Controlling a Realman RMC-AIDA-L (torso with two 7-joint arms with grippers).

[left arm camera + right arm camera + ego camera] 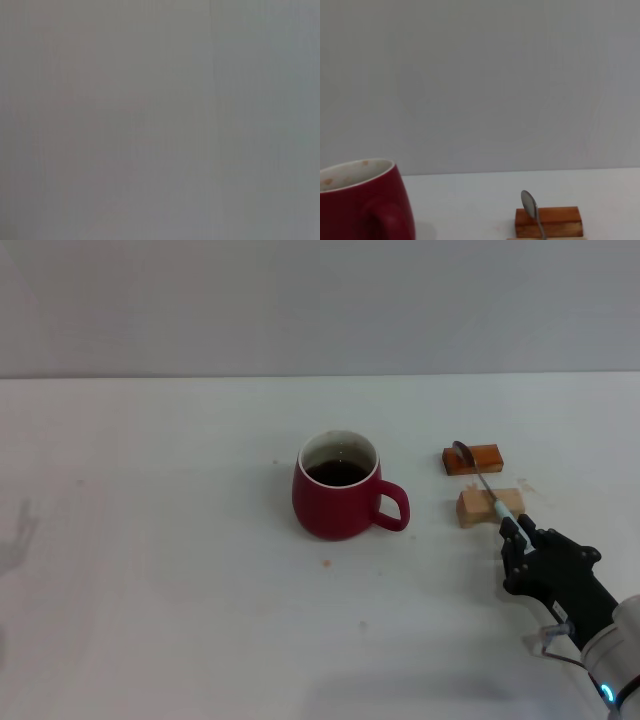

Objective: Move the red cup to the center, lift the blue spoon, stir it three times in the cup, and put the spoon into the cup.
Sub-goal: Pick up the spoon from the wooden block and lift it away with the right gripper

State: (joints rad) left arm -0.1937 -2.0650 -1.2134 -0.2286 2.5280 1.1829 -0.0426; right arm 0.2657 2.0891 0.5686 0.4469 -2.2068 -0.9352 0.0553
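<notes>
Tabletop (150, 570) came first — a wide white surface with the red cup (338, 487) about at its centre, dark liquid inside, handle turned toward the right edge. Toward the near right corner the right gripper (515, 536) had its black fingers at the pale-blue handle end of the blue spoon (480, 478); they had closed on it. The spoon lay across two rests, the tan wooden block (490, 507) under its handle and the orange-brown block (473, 459) under its bowl, both between cup and right edge. The left gripper was out of sight. A shallow pinch on that slim handle could let it twist or slip on lifting — or drag a block along.
</notes>
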